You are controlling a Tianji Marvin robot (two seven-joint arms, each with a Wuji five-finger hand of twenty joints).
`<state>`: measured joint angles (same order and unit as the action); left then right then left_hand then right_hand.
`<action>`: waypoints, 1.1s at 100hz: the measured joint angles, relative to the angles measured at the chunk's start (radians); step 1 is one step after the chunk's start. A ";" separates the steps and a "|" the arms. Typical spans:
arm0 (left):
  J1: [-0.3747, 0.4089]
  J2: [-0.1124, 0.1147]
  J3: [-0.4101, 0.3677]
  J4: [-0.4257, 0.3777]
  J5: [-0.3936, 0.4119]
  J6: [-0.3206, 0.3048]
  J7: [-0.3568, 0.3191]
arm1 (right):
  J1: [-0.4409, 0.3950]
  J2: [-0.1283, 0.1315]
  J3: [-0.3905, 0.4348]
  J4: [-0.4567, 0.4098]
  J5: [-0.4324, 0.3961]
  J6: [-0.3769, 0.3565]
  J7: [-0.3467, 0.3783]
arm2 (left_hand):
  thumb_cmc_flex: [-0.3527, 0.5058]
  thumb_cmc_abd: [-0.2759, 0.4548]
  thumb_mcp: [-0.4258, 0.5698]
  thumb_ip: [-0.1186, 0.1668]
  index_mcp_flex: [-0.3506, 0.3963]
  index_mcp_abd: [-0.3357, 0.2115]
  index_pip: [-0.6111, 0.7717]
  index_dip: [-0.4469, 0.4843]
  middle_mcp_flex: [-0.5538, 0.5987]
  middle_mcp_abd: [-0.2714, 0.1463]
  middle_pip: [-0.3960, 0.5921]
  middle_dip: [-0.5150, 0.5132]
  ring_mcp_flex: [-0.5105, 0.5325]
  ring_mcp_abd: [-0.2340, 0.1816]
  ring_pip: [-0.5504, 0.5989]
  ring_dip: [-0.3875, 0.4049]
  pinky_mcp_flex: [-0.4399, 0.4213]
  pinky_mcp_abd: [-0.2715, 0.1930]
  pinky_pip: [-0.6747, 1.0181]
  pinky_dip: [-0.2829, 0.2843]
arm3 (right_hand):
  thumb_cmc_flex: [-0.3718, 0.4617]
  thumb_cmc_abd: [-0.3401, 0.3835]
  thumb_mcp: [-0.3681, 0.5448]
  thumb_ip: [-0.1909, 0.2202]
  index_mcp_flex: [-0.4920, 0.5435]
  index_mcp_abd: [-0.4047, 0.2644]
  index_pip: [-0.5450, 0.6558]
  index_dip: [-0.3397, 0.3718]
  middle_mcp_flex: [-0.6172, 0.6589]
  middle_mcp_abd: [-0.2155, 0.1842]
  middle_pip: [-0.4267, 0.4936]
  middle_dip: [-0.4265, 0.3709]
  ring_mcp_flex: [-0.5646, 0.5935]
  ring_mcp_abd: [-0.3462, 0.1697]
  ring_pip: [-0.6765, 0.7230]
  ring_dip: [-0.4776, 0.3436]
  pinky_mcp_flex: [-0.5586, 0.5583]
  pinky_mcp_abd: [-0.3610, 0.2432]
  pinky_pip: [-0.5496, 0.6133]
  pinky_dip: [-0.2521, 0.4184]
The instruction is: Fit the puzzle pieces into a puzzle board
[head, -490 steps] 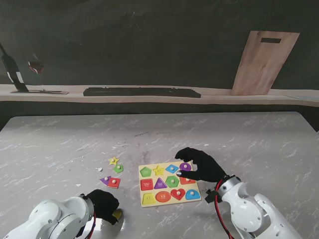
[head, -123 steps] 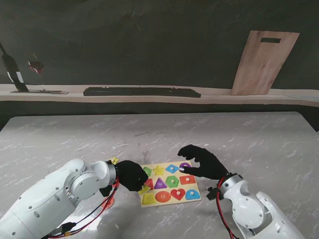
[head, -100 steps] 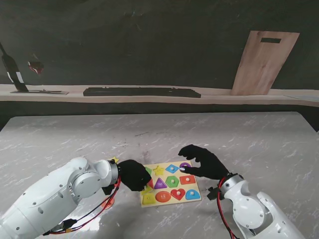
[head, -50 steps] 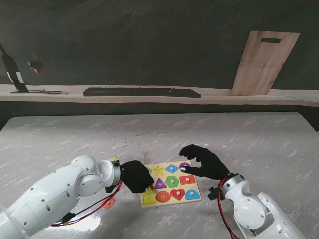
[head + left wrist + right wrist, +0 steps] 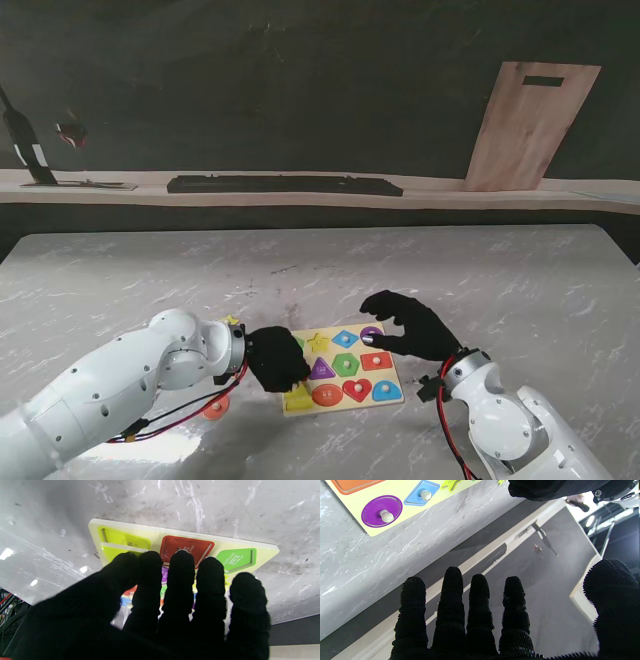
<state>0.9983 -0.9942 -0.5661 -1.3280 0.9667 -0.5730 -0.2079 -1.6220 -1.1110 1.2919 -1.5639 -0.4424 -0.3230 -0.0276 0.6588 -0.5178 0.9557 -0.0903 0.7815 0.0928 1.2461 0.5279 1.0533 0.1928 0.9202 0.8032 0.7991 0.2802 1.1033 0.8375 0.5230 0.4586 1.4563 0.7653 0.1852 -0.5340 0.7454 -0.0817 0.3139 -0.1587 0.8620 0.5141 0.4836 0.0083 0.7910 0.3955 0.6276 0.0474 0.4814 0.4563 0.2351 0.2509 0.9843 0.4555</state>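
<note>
Stand view: left hand (image 5: 275, 360) over puzzle board (image 5: 340, 370) left edge.

Both arms are glossy white, built of rounded segments with small dark screw holes dotting the left arm (image 5: 110, 385). Red and black cables loop outside each forearm near the wrist. The left hand (image 5: 273, 359) and right hand (image 5: 408, 327) wear black knitted gloves; the right glove's fingers (image 5: 450, 605) show a fine bristly nap.
</note>
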 measured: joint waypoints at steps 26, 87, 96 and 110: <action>-0.030 0.000 0.050 0.021 0.008 -0.008 0.026 | 0.000 0.000 0.001 0.000 0.001 0.001 -0.001 | -0.009 0.010 0.000 0.000 0.000 -0.009 0.001 0.000 0.000 0.000 0.001 -0.003 0.000 -0.001 0.000 0.000 0.000 0.000 0.002 0.000 | 0.000 0.000 0.000 0.000 0.000 0.000 0.000 0.000 0.000 0.000 0.000 0.000 0.000 0.000 0.000 0.000 0.000 0.000 0.000 0.000; -0.102 -0.009 0.157 0.076 0.010 -0.014 0.084 | 0.000 -0.001 0.002 0.000 0.008 0.003 0.000 | -0.010 0.018 0.000 0.001 -0.001 -0.009 0.001 0.000 0.000 -0.002 0.001 -0.006 0.000 -0.002 0.000 0.000 0.001 0.000 0.005 0.000 | 0.000 0.000 0.000 0.000 0.000 0.000 0.000 0.000 0.000 0.000 0.000 0.000 0.000 0.000 0.000 0.000 0.000 0.000 0.000 0.000; -0.109 -0.011 0.167 0.082 0.010 -0.016 0.091 | -0.001 -0.001 0.002 -0.001 0.012 0.006 0.000 | -0.010 0.019 0.000 0.001 -0.001 -0.010 0.002 0.000 0.000 -0.002 0.001 -0.007 0.000 -0.002 0.000 0.000 0.001 0.000 0.005 0.000 | 0.000 0.000 0.000 0.000 0.000 0.000 0.000 0.000 0.000 0.000 0.000 0.000 0.000 0.000 0.000 0.000 0.000 0.000 0.000 0.000; -0.120 -0.013 0.183 0.088 0.010 -0.018 0.100 | -0.001 -0.001 0.002 -0.001 0.016 0.007 0.002 | -0.010 0.019 0.000 0.001 -0.001 -0.011 0.002 0.000 0.000 -0.003 0.001 -0.007 0.000 -0.003 0.000 0.000 0.001 0.000 0.006 0.000 | 0.000 0.000 0.000 0.000 0.000 0.000 0.000 0.001 0.000 0.000 0.000 0.000 0.000 0.000 0.000 0.000 0.000 0.000 0.000 0.000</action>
<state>0.8779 -1.0070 -0.3833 -1.2400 0.9765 -0.5909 -0.1081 -1.6232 -1.1117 1.2939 -1.5653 -0.4265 -0.3160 -0.0258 0.6485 -0.4989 0.9558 -0.0891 0.7806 0.0823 1.2483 0.5279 1.0533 0.1902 0.9213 0.7967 0.7991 0.2777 1.1034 0.8376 0.5237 0.4586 1.4618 0.7653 0.1852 -0.5338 0.7454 -0.0817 0.3139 -0.1587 0.8620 0.5149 0.4836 0.0083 0.7909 0.3955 0.6277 0.0474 0.4815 0.4565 0.2350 0.2509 0.9843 0.4556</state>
